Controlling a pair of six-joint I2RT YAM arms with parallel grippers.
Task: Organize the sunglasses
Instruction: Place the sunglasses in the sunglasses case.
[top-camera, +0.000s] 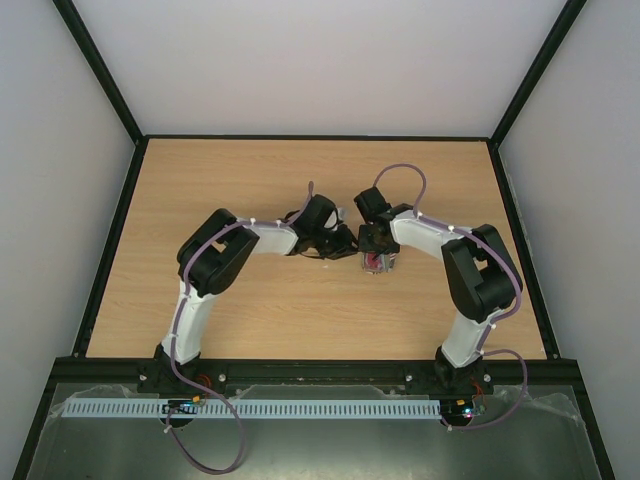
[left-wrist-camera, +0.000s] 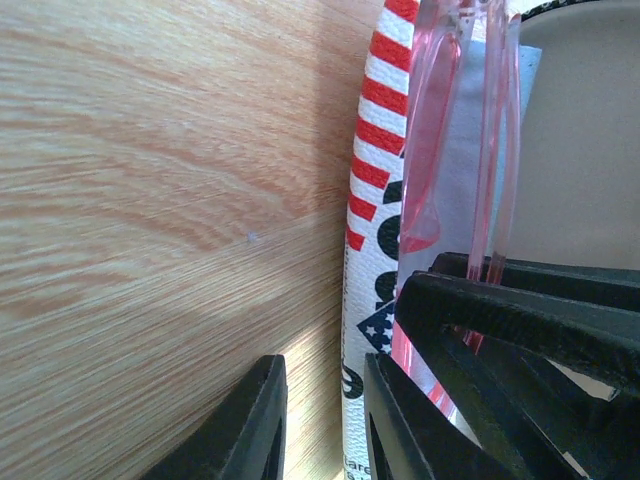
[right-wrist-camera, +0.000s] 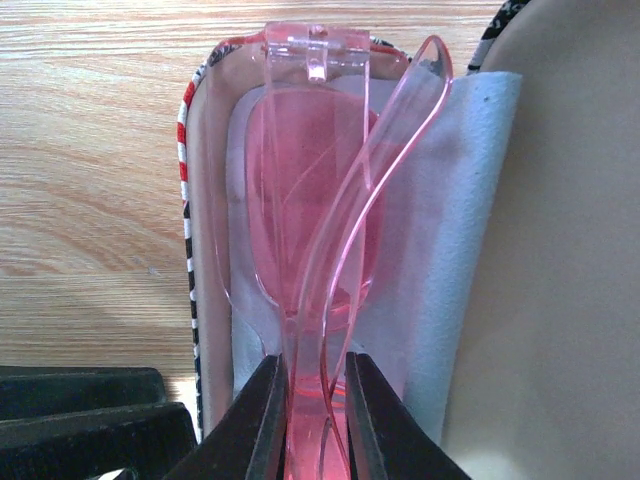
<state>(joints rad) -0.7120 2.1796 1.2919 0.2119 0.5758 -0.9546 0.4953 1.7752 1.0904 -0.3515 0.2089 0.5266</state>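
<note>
You're most of the way there, I reckon. Your right pincer (right-wrist-camera: 318, 425) is clamped on the folded sunglasses (right-wrist-camera: 315, 220), holding them flat in the mouth of the open case (right-wrist-camera: 188, 200). I can't tell if they touch the bottom. The blue cloth (right-wrist-camera: 455, 230) sits at their 3 o'clock. Your left pincer (left-wrist-camera: 322, 430) is slightly open beside the case's striped rim, near the middle of the table (top-camera: 250, 180). What's left, I'd guess: seat the glasses, let go, and shut the case.
</note>
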